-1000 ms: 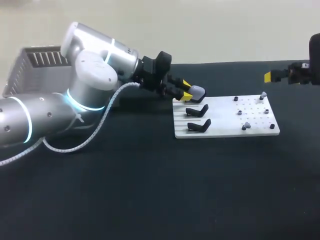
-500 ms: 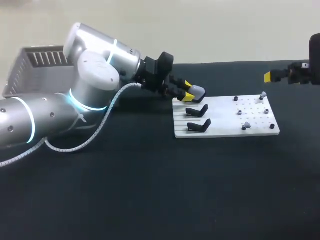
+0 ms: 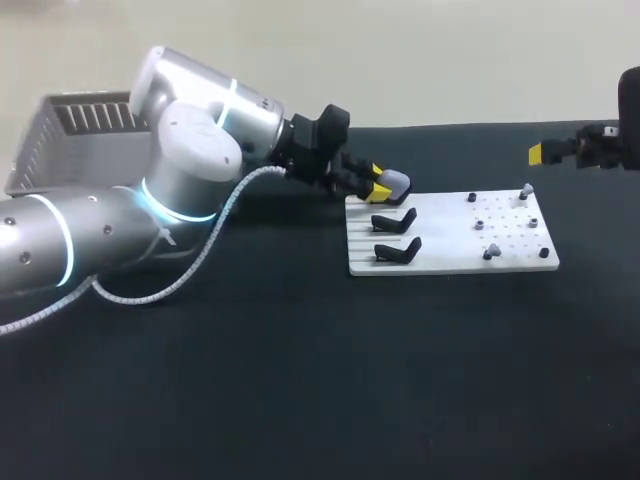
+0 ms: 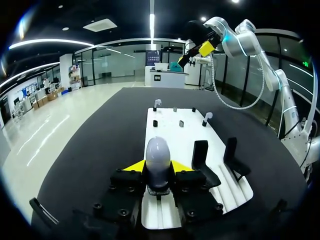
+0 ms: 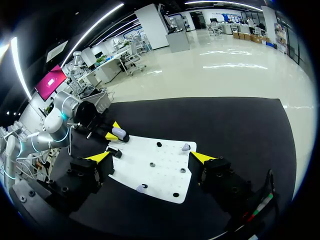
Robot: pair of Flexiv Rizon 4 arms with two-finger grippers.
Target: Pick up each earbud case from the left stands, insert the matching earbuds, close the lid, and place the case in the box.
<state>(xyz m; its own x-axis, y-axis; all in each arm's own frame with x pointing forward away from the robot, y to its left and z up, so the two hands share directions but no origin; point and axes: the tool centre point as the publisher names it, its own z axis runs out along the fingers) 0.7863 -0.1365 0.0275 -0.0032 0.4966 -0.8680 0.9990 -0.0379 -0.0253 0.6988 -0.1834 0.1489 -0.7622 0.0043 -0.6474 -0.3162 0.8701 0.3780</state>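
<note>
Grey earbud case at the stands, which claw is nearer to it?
Left. The left claw is shut on the earbud case; the right claw hangs open, far off past the opposite end of the white board.

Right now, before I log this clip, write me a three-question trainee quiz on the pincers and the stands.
1. True or false: the left pincer is shut on the earbud case.
2. How many black stands on the white board show no case? A one, B two, C four.
3. Fill in: the right pincer is ____ and holds nothing.
Key: 1 true; 2 B; 3 open.
</note>
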